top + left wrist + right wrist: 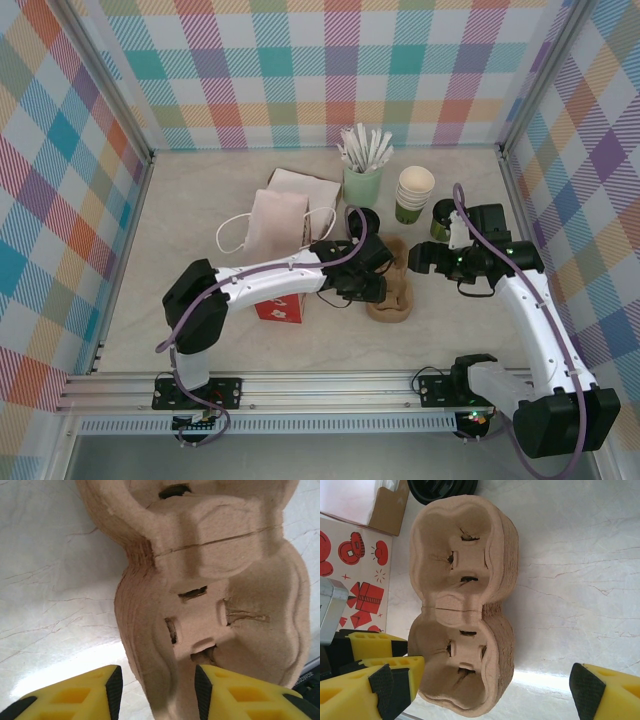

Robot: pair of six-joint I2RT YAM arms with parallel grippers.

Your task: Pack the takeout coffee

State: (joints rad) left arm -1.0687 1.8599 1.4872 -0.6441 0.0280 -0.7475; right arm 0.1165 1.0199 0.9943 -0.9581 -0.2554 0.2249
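A stack of brown pulp cup carriers (392, 290) (210, 580) (465, 605) lies on the table between my arms. My left gripper (374, 284) (157, 687) is open astride the near wall of the carrier. One yellow finger is outside it and the other is in the cup well, with small gaps on both sides. My right gripper (416, 262) (490, 690) stands wide open to the right of the carrier, holding nothing. The takeout coffee (441, 219), a small dark-green cup, stands behind my right arm, partly hidden; I cannot tell whether it has a lid.
At the back stand a mint cup of white sticks (362, 178) and a stack of lidless green cups (414, 194). Black lids (363, 219) (442, 487) sit next to a paper bag (283, 218). A red box (281, 308) (350, 555) lies left of the carrier.
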